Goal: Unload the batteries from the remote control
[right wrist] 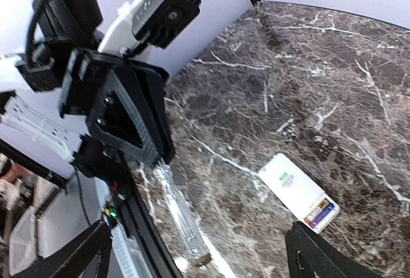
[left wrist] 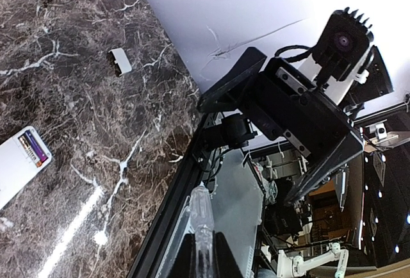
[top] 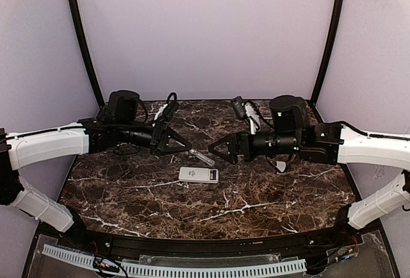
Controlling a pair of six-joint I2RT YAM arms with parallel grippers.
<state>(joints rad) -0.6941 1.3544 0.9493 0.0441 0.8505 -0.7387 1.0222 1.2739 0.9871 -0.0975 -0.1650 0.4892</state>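
The remote control (top: 198, 175) lay flat on the marble table (top: 128, 195), near the centre and just nearer the arm bases than the two grippers. It was a slim white rectangular bar with rounded corners and a small green marking at mid-body. The compartment at one end stood uncovered, exposing batteries (right wrist: 320, 212) with purple, orange and yellow wrapping, still seated. In the left wrist view the same open end (left wrist: 35, 148) showed the coloured cells. A small white squarish piece (left wrist: 120, 61) lay on the table, well apart from the remote.

The left gripper (top: 187, 148) was clamped on a clear plastic rod (top: 204, 158), whose free tip pointed toward the right gripper (top: 216, 152) above the remote. The right gripper's fingers (right wrist: 77, 255) stood wide apart, holding nothing.
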